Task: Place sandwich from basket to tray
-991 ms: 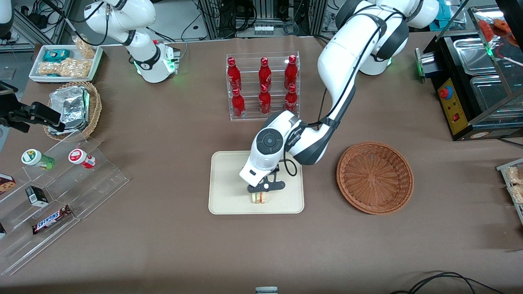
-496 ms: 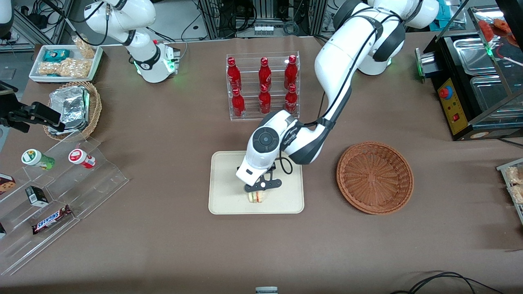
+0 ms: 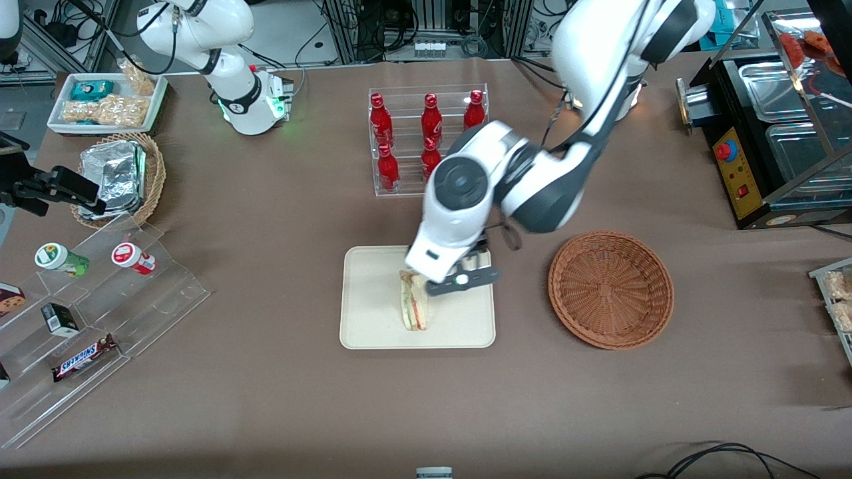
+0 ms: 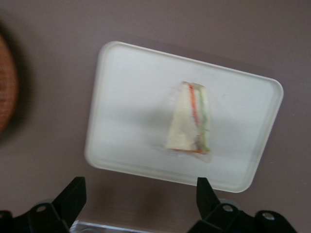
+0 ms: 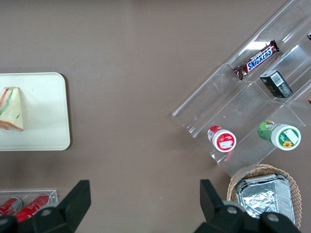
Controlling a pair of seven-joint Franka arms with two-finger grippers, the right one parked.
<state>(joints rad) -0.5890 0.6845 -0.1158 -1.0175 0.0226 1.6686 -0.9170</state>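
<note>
The sandwich (image 3: 414, 307) (image 4: 190, 121) (image 5: 10, 109), a wrapped wedge with orange-red and green filling, lies flat on the cream tray (image 3: 373, 293) (image 4: 131, 97) (image 5: 46, 107). My gripper (image 3: 460, 281) (image 4: 140, 184) hangs open well above the tray, over the edge farther from the front camera, with nothing between its fingers. Beside the tray, toward the working arm's end, the reddish-brown basket (image 3: 610, 289) (image 4: 5, 87) holds nothing.
A clear rack of red bottles (image 3: 429, 140) stands farther from the front camera than the tray, close under the arm. Toward the parked arm's end are a stepped acrylic stand with snacks (image 3: 100, 293), a tan basket of foil packs (image 3: 123, 176) and a white snack tray (image 3: 106, 100).
The gripper has let go of the sandwich and risen, drifting away from the front camera. The sandwich now lies on the tray.
</note>
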